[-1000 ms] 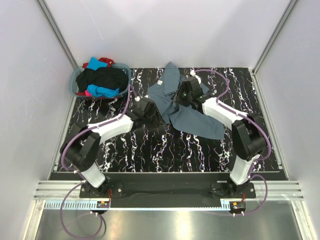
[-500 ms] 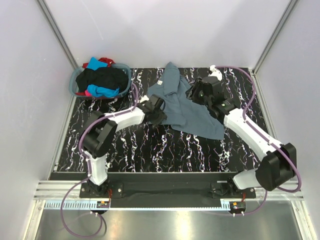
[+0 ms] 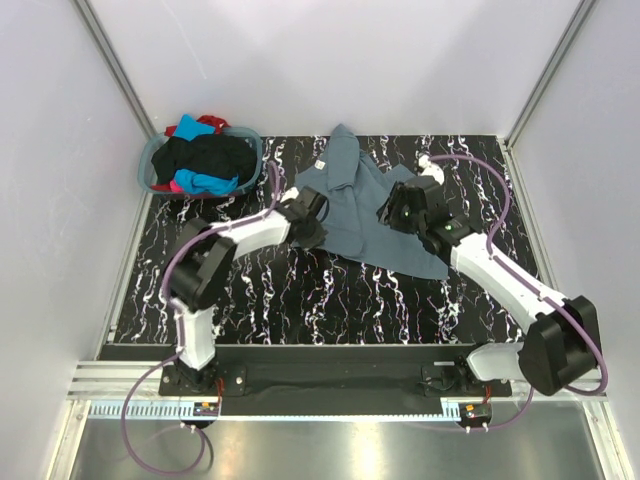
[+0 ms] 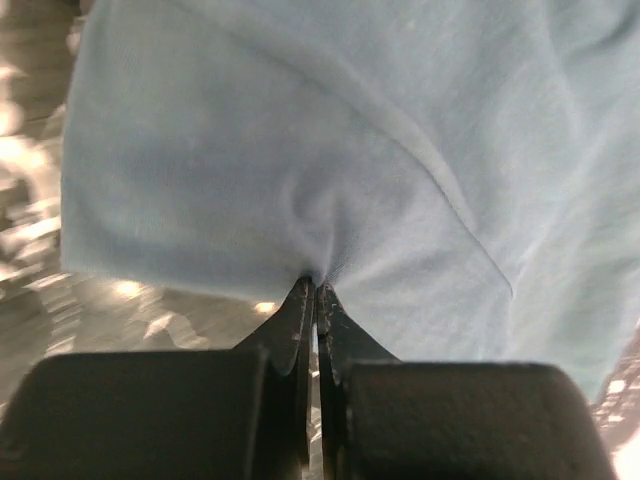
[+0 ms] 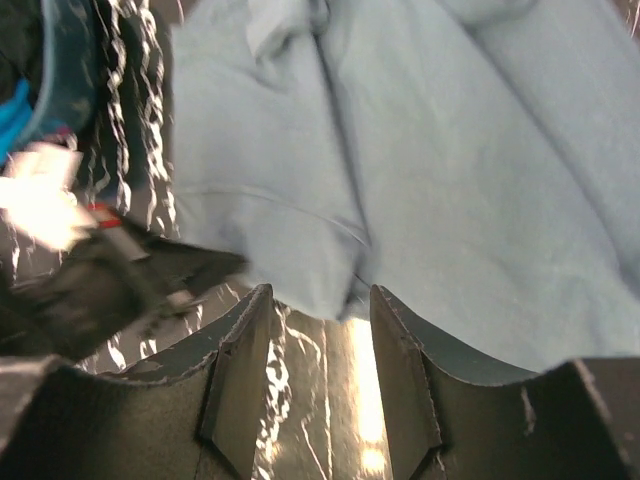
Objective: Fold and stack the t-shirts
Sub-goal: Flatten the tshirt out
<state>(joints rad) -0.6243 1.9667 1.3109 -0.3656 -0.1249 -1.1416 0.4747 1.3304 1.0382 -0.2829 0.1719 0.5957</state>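
Observation:
A slate blue-grey t-shirt (image 3: 365,215) lies rumpled on the marbled table, its white neck label (image 3: 322,165) at the far left. My left gripper (image 3: 318,232) is at the shirt's left edge. In the left wrist view that gripper (image 4: 314,285) is shut on a pinch of the fabric (image 4: 300,150), which puckers at the tips. My right gripper (image 3: 386,214) hovers over the shirt's middle. Seen from the right wrist, it (image 5: 318,300) is open, with a folded shirt edge (image 5: 330,270) just beyond the fingertips and bare table between them.
A round grey-blue basket (image 3: 148,165) stands at the far left corner, holding black (image 3: 210,155), turquoise (image 3: 205,183) and red (image 3: 210,122) t-shirts. White walls with metal rails enclose the table. The left arm (image 5: 100,285) shows blurred in the right wrist view.
My left gripper has shut on the shirt's left edge. The right arm has shifted a little to the right, still over the shirt's middle, its jaws a little wider.

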